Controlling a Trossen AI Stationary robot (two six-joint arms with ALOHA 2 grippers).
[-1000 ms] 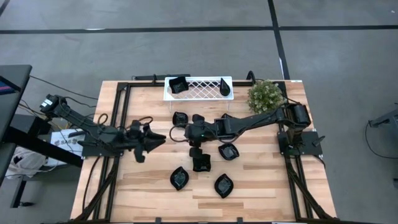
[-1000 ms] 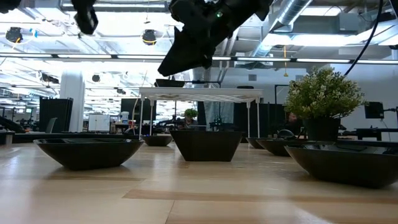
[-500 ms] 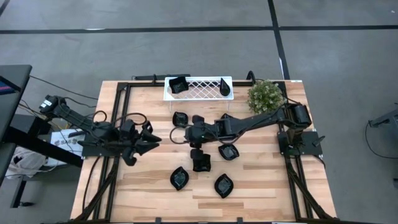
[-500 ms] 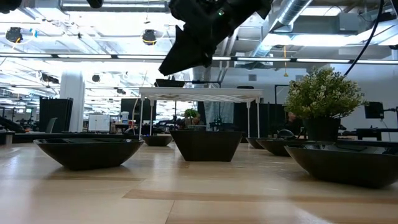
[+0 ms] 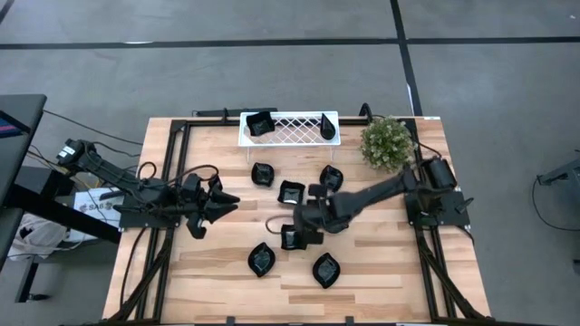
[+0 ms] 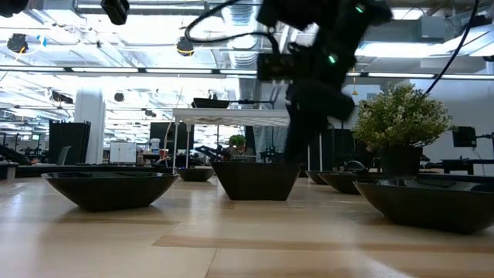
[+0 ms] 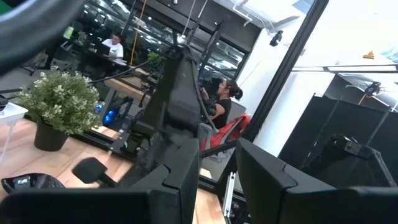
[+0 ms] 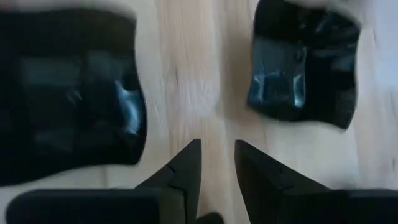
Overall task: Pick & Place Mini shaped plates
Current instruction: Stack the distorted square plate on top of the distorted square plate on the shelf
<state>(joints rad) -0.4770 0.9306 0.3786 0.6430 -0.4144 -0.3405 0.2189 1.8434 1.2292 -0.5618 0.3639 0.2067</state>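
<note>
Progress looks early to me: two mini shaped plates (image 5: 260, 124) sit at the ends of the white lattice tray (image 5: 290, 128) at the table's far edge, while I count about six more loose on the wooden table (image 5: 381, 263), three near the tray and three toward the near edge. So most of the placing is left, I judge. My right gripper (image 5: 302, 234) hangs over the middle of the table, above the square plate (image 5: 292, 238). In the right wrist view its fingers (image 8: 186, 165) stand a narrow gap apart over bare wood between two dishes, touching neither and holding nothing. My left gripper (image 5: 217, 201) waits over the table's left side, near no plate, its fingers slightly parted and empty too. A potted plant (image 5: 388, 142) stands at the far right corner.
</note>
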